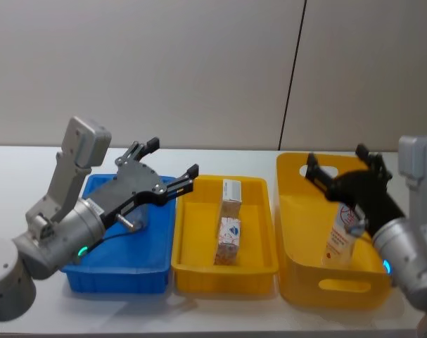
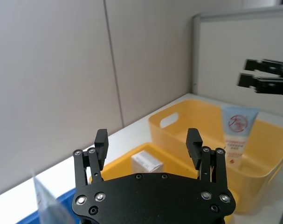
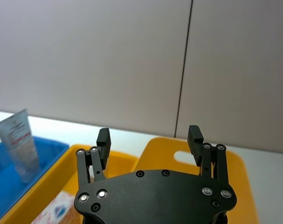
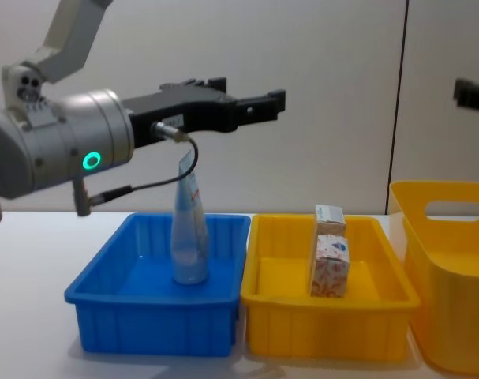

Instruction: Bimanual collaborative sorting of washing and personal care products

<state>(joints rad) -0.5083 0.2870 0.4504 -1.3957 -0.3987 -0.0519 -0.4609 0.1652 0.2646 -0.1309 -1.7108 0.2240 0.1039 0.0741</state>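
Cartons (image 1: 229, 222) sit in the middle bin (image 1: 192, 236). A pale tube (image 4: 188, 229) stands in the blue bin (image 4: 152, 320) under the open left end effector (image 1: 173, 158); the red-logo tube (image 1: 342, 232) stands in the big yellow bin (image 1: 297, 232) under the open right end effector (image 1: 335, 156).

Smooth, glossy plastic blue bin (image 4: 152, 328) and middle yellow bin (image 4: 326, 330); printed cardboard cartons (image 4: 328, 267).

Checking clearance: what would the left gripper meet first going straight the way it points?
Probably nothing close: the left gripper, jaws open, points level above the cartons; the way looks free to the wall, though depth is unclear.
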